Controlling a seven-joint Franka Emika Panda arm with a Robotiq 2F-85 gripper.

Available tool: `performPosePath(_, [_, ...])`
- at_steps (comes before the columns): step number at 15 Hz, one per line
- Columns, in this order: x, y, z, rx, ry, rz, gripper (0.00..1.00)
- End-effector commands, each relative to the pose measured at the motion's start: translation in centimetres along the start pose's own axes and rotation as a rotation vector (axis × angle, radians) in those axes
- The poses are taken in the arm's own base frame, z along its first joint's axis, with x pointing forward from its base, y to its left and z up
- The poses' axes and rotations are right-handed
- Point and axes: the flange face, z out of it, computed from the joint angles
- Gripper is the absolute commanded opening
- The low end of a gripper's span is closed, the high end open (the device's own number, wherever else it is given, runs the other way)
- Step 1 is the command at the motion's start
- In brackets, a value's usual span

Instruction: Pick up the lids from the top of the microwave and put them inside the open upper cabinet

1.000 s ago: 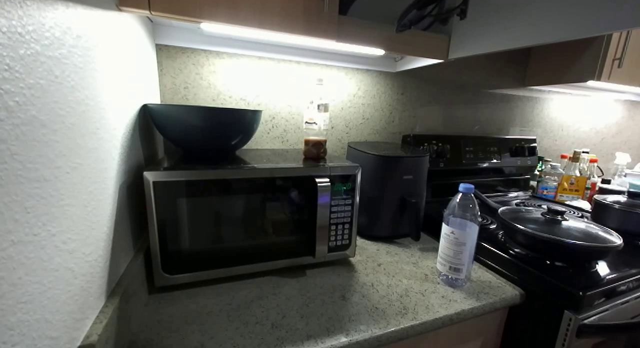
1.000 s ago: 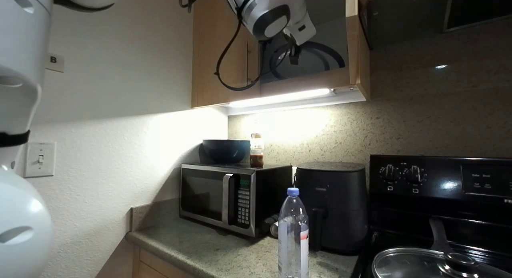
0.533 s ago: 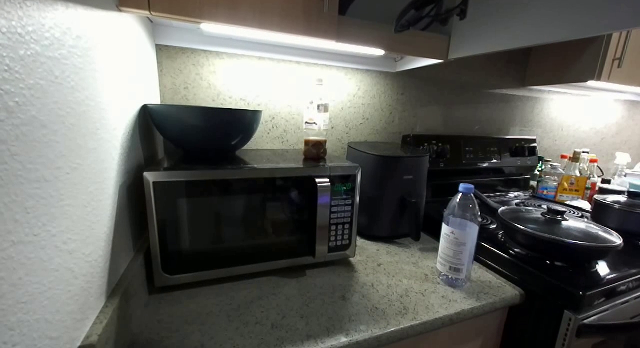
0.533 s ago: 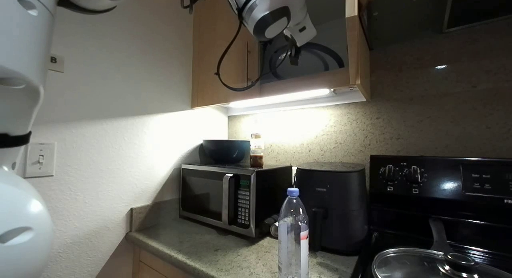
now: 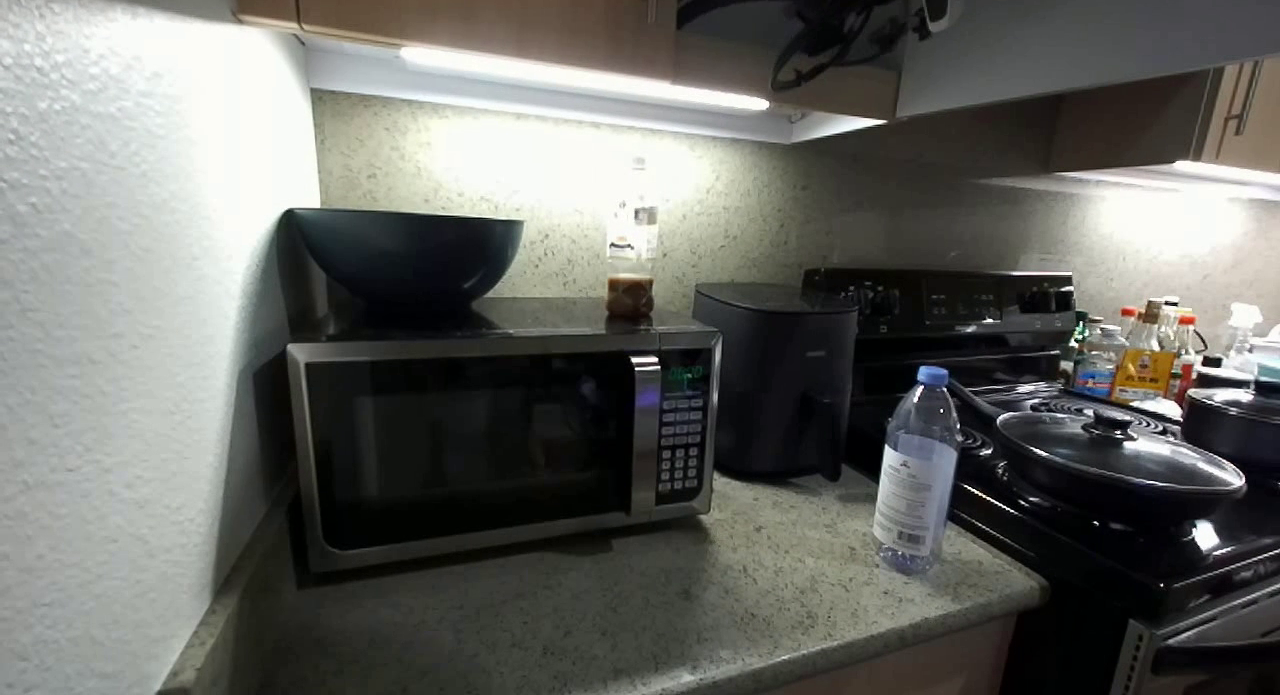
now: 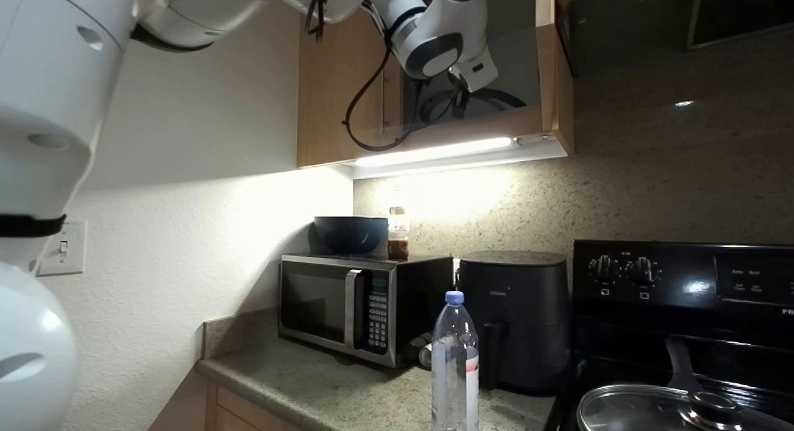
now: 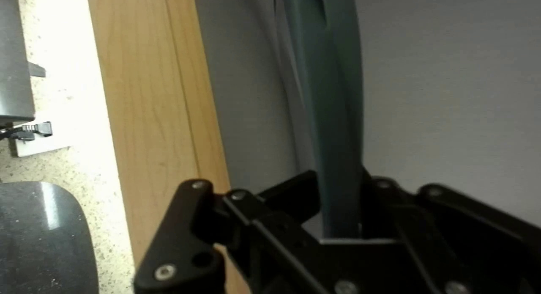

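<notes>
Left, the boxy silver microwave (image 6: 366,307); up and right, at the open light-brown wooden upper cabinet (image 6: 496,121), my black fingers (image 7: 291,199) pinch what I judge a dark blue-green curved lid (image 7: 334,116), its long edge running forward from between them, before the grey interior (image 7: 444,95); how far inside, I can't tell.

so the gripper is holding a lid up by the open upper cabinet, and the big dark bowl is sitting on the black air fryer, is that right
One thing is off, the bowl's place: the big dark bowl sits on top of the microwave, as both exterior views show. The rest is right: the gripper is holding a lid up by the open upper cabinet.
</notes>
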Motion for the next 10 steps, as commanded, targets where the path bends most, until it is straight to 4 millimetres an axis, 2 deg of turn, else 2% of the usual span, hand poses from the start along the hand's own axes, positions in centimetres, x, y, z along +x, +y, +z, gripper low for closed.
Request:
performPosePath(1, [1.8,1.2,1.6,-0.059,-0.002,0.036,0.51])
performPosePath(2, [1.7,1.3,1.4,-0.065,0.005,0.023,0.58])
performPosePath(8, [0.3,-1.0,-1.7,-0.021,0.049,-0.063,0.97])
performPosePath(10, [0.3,-1.7,-2.9,-0.012,0.072,-0.071,1.00])
